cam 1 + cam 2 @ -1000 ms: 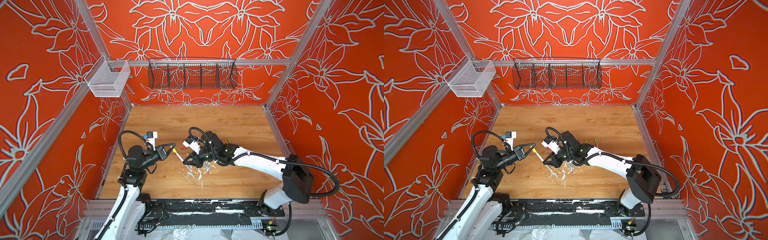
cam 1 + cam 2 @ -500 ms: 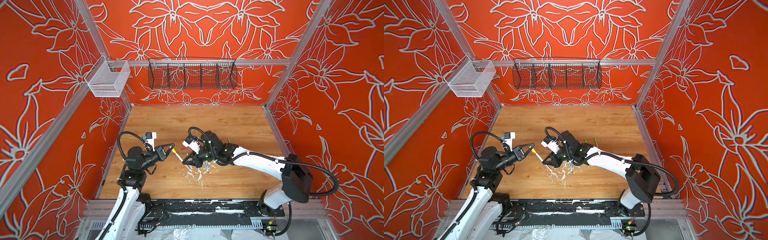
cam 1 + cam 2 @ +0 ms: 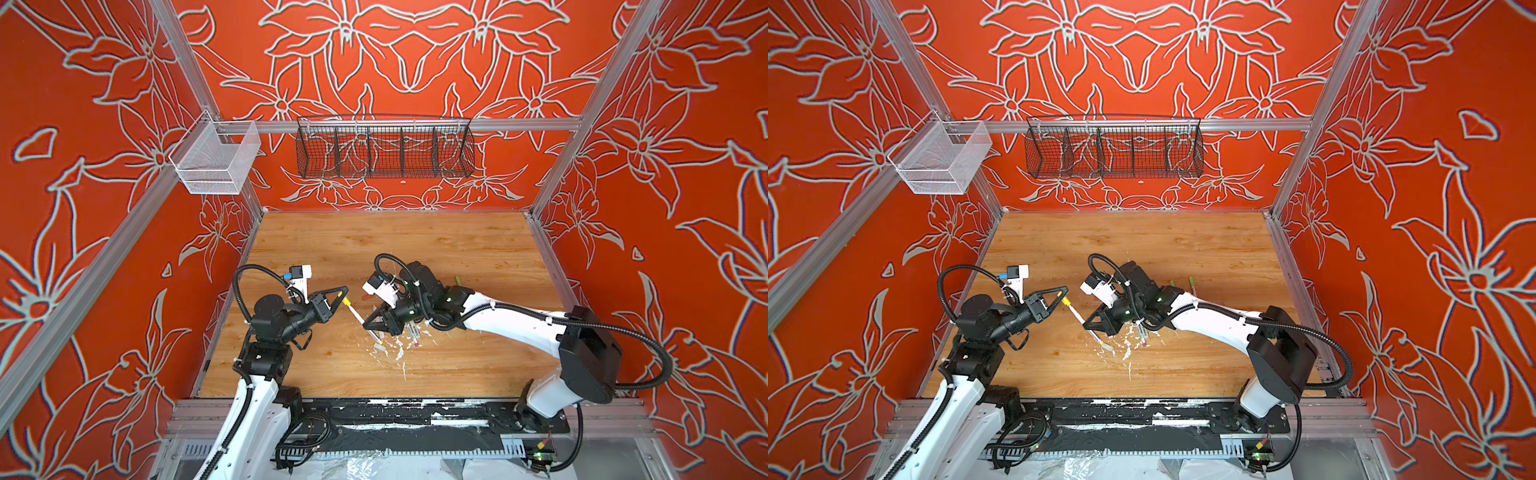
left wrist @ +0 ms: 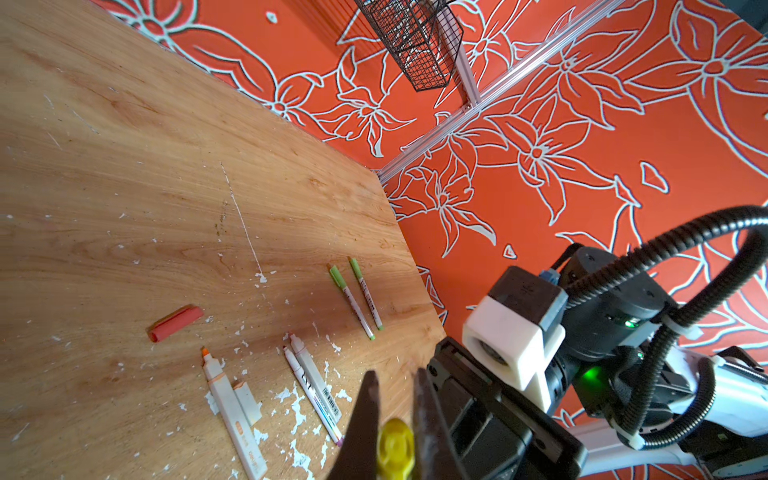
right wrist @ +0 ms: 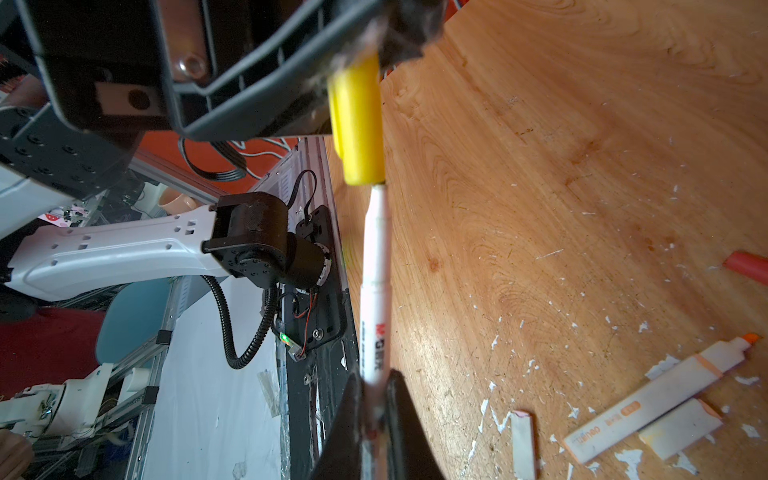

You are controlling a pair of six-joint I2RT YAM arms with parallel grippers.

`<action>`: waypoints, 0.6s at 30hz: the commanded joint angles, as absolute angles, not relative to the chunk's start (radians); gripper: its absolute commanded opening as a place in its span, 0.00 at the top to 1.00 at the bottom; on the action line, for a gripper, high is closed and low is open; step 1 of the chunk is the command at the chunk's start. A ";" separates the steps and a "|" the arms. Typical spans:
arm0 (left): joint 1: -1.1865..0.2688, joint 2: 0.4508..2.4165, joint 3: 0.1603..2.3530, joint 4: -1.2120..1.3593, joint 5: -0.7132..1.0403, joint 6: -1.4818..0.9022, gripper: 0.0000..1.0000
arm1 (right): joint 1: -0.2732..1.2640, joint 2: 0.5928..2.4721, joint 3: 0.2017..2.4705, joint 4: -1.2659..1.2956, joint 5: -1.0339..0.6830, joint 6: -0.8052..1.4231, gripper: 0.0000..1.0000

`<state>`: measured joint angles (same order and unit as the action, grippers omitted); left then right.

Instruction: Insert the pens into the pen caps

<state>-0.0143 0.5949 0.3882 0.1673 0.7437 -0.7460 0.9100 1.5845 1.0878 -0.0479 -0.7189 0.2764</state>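
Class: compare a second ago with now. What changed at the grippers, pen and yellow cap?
Nothing visibly moved, was gripped or released. The left gripper stays shut on the yellow cap, the right gripper on the white pen, its tip at the cap's mouth.

The left arm [image 3: 254, 415] rises from its base, and the left hand [image 3: 344, 294] points toward the right one, its fingers closed on a yellow pen cap [image 5: 359, 124]. The right arm [image 3: 511, 324] stretches low across, with the right hand [image 3: 366, 324] clamped on a white pen [image 5: 376, 270].
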 commanded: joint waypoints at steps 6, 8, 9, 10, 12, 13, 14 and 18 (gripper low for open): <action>0.024 0.575 0.348 0.224 0.756 -0.792 1.00 | 0.915 1.607 1.124 -0.059 -0.724 0.244 0.97; 0.026 0.570 0.348 0.224 0.751 -0.793 1.00 | 0.913 1.608 1.127 -0.068 -0.719 0.239 0.97; 0.028 0.568 0.348 0.225 0.751 -0.793 1.00 | 0.913 1.612 1.129 -0.073 -0.719 0.236 0.97; 0.030 0.568 0.347 0.231 0.754 -0.797 1.00 | 0.914 1.614 1.129 -0.073 -0.719 0.236 0.97; 0.034 0.573 0.345 0.251 0.765 -0.805 1.00 | 0.913 1.614 1.127 -0.071 -0.717 0.236 0.97; 0.034 0.578 0.347 0.250 0.770 -0.804 1.00 | 0.913 1.614 1.127 -0.068 -0.716 0.238 0.97; 0.034 0.581 0.348 0.249 0.774 -0.802 1.00 | 0.913 1.614 1.126 -0.065 -0.716 0.239 0.97; 0.036 0.586 0.348 0.252 0.788 -0.805 1.00 | 0.913 1.613 1.129 -0.060 -0.713 0.240 0.97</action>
